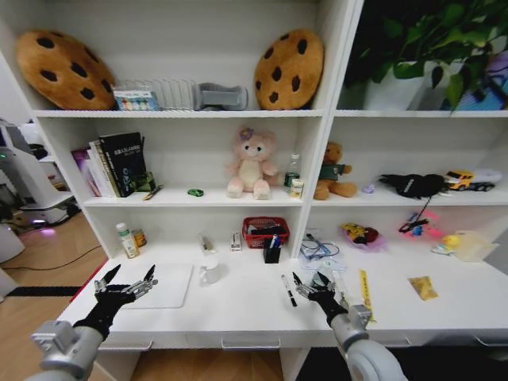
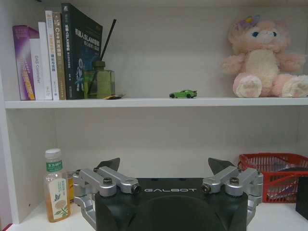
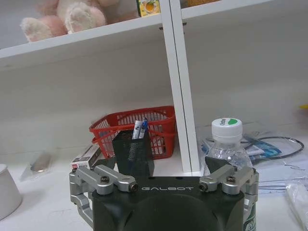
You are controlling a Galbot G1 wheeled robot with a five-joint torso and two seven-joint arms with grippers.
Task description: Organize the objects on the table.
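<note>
Nearest the robot, the left gripper (image 1: 125, 280) hovers over the table (image 1: 238, 313) at about seven o'clock in the head view, fingers spread apart with nothing between them, above the near edge of a flat white pad (image 1: 165, 284). The right gripper (image 1: 312, 282) sits at about five o'clock, jaws likewise apart and empty. The key relation: a black pen (image 1: 289, 290) lies just beside the right gripper, toward nine o'clock from it, with its long axis running roughly near to far on the tabletop. The right arm is clearly the nearer one, so I judge a pickup would fall to it. A clear water bottle (image 3: 226, 154) stands just beyond the right gripper. Farther back, a black mesh pen cup (image 3: 133, 153) holds a blue pen (image 3: 143, 128) upright, and touching behind it is a red basket (image 3: 132, 132) whose contents I cannot make out. A tea bottle (image 2: 56, 186) stands at the back left corner.
</note>
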